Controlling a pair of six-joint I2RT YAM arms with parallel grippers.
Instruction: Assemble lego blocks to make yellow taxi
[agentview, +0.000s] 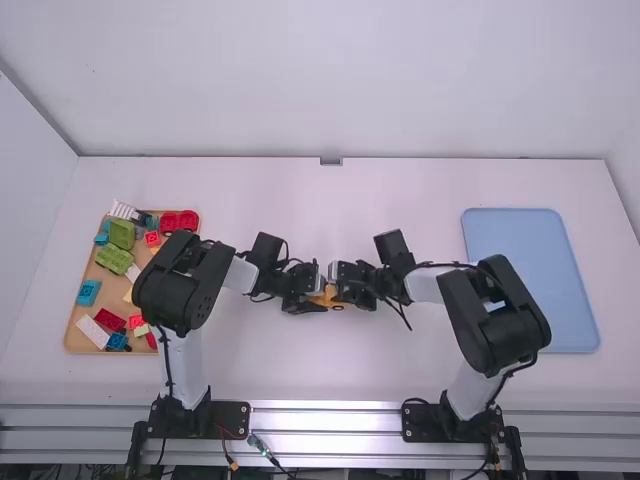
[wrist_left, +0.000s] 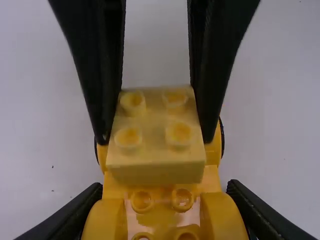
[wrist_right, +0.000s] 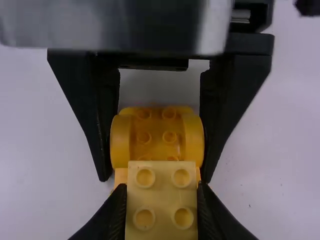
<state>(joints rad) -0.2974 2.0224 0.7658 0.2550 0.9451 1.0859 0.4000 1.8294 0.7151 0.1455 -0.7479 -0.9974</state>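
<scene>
**Holding pale yellow block (wrist_right: 161, 200) over orange-yellow car base (wrist_left: 162, 207)**

Taking 12 o'clock as away from the arm bases, across the white desk (agentview: 300, 370). Working mid-desk, between left arm (agentview: 175, 285) and right arm (agentview: 520, 325).

Lying at 3 o'clock from left jaws, with long axis on the 9-to-3 line: car base, gripped by its sides there. At 9 o'clock from right jaws: block, pinched on two opposite faces, above the 3 o'clock half of the base. Nearer to right arm for the placing; best left to those jaws, with left jaws bracing the base. Cannot tell if touching or fully seated. Likely needing studs lined up, then a straight push down; could tip or slip off square if pressed unevenly.

On looks: block squarish, paler than the base, with four round studs on top. Base deeper orange-yellow, with rounded fenders (wrist_right: 193, 140) flanking a studded middle. Probably well into the build, with body pieces going on.
</scene>
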